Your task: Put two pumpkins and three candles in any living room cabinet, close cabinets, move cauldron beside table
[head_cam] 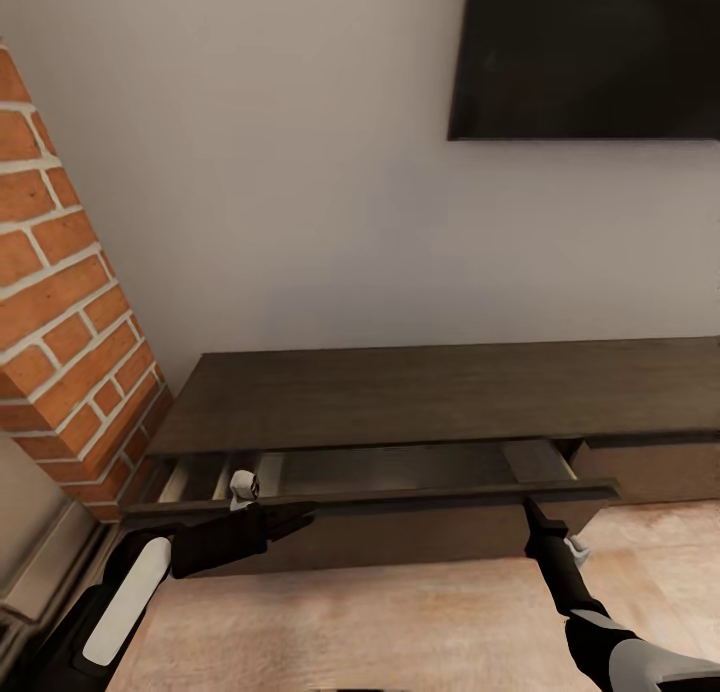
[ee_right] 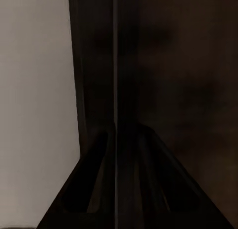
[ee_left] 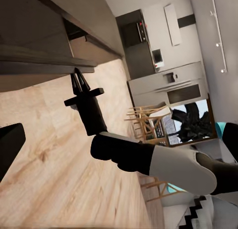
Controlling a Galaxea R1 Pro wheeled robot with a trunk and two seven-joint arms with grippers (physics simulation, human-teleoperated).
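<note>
The long dark-brown cabinet (head_cam: 440, 392) stands against the wall with its left drawer (head_cam: 400, 496) pulled partly out, showing a pale interior. No candle is seen in the drawer. My left gripper (head_cam: 298, 518) is open and hovers just in front of the drawer front. My right gripper (head_cam: 529, 508) is partly open, its tip against the drawer front near the right end. The left wrist view shows that right gripper (ee_left: 78, 79) touching the drawer's edge (ee_left: 29, 57). The pumpkins and the cauldron are out of view.
A brick column (head_cam: 60, 302) rises at the cabinet's left end. A dark screen (head_cam: 590, 52) hangs on the wall above. Pale wood floor (head_cam: 400, 612) lies before the cabinet. In the left wrist view, chairs (ee_left: 148, 120) and a kitchen stand far behind.
</note>
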